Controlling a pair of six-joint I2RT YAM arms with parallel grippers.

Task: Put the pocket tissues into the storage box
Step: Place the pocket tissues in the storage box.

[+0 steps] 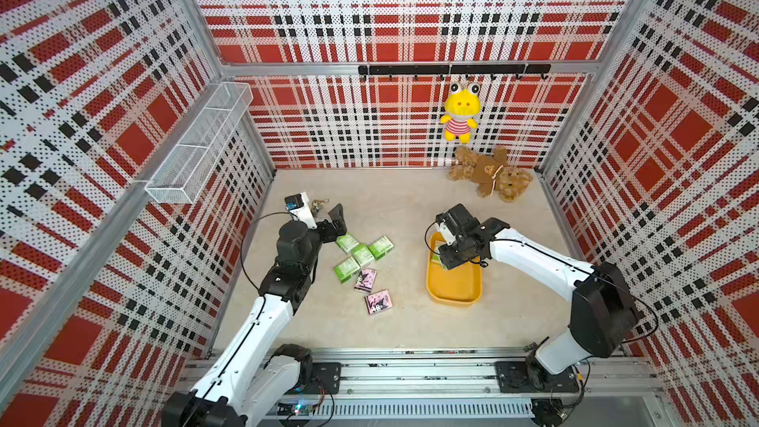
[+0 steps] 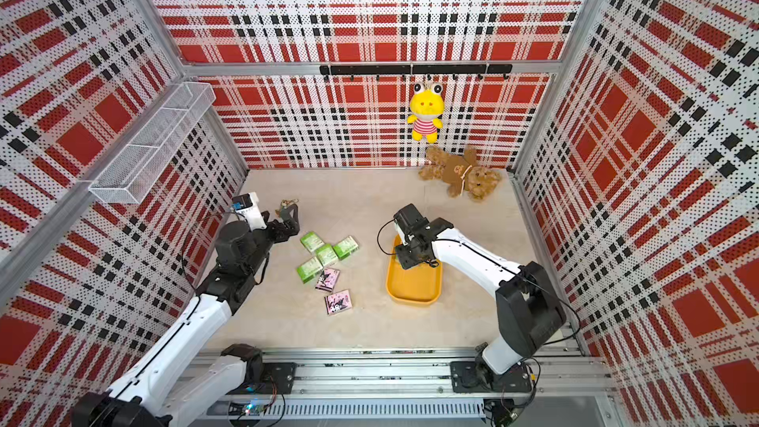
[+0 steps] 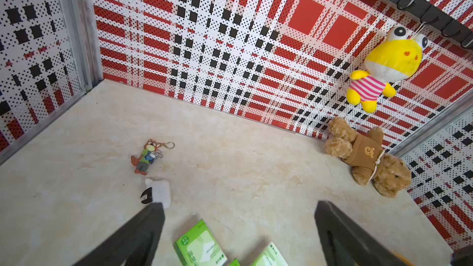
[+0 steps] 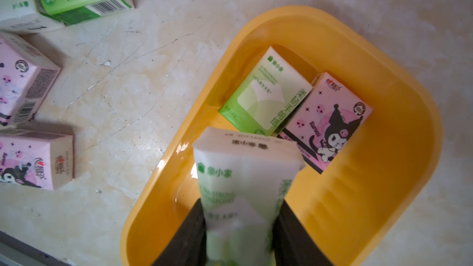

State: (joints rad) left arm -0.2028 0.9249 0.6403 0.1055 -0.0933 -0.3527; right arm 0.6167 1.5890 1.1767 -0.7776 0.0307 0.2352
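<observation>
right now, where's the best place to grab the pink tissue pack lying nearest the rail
Come straight down from above and pinch the pink pack across two opposite side walls. It lies flat, face up, and looks clear of the other packs, so a finger should fit on each side.

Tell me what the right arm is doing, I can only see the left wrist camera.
Observer: The right gripper is shut on a green tissue packet, holding it over the yellow box.
Operator: Is anything in the box already?
Observer: Yes, a second green packet and a pink packet lie inside, side by side.
Operator: How many are out on the table?
Observer: Six: four green packets and two pink packets.
</observation>
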